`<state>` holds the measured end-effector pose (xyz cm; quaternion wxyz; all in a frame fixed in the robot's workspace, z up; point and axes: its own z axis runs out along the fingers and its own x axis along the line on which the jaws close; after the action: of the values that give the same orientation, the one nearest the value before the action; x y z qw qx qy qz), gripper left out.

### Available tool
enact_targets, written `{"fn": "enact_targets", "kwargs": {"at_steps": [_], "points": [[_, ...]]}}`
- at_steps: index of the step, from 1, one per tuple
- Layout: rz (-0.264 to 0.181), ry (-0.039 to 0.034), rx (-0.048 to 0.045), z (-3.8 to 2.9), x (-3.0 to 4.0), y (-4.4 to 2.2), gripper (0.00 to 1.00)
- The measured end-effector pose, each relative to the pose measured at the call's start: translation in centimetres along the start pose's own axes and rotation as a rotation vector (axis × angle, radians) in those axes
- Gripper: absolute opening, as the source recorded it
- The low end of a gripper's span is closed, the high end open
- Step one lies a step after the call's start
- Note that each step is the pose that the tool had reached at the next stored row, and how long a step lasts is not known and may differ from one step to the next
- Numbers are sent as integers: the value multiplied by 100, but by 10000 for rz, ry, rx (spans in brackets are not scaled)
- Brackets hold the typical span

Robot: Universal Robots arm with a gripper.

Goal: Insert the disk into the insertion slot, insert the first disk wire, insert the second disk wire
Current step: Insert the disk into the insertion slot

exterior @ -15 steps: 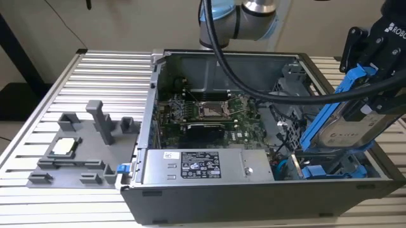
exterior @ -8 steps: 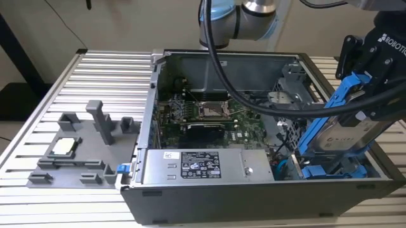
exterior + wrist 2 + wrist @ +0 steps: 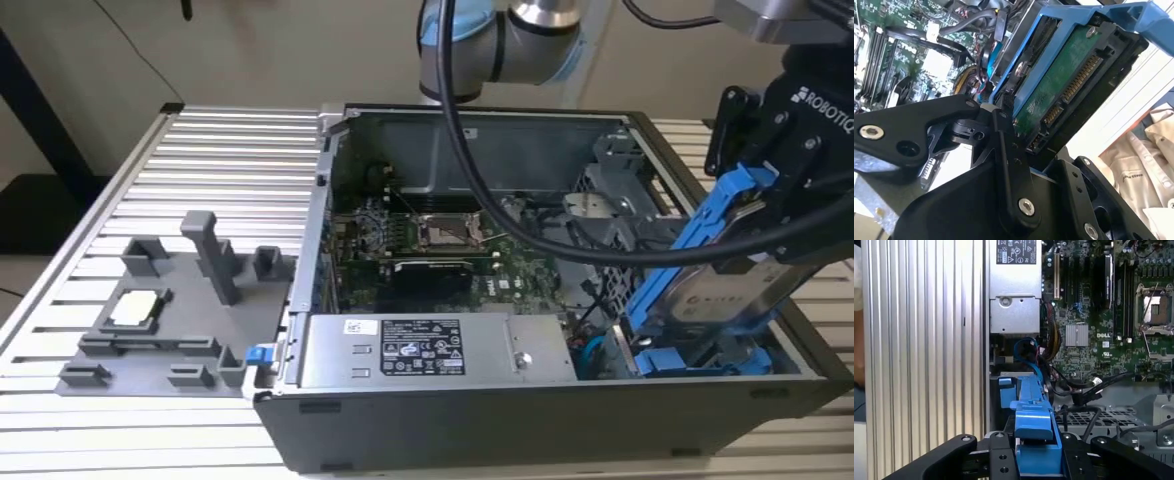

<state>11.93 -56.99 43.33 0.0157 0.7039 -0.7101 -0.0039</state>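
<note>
Ribbed metal tabletop [image 3: 200,140] carries an open PC case [image 3: 534,430]. Gripper [image 3: 1035,452] is clamped on the disk [image 3: 721,285], held tilted over the case's end at the exterior view's right. Its lower end is approx. at the slot [image 3: 727,348], though the mouth is hard to make out. Risk: the tilted disk could jam on the slot's edge or snag the loose cables [image 3: 1074,387] beside it. Case wall is close, so little side room; open space above.

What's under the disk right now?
Under the disk, held by the gripper, blue plastic parts sit by its lower end inside the case. The disk covers whatever lies directly beneath.
</note>
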Motion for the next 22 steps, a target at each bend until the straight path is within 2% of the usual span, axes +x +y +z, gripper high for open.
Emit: {"fn": "enact_targets", "kwargs": {"at_steps": [7, 15, 22], "points": [[-16, -39, 0, 78, -1, -16, 33], [-37, -131, -1, 147, -2, -31, 33], [-47, -153, -1, 202, 17, -44, 33]]}}
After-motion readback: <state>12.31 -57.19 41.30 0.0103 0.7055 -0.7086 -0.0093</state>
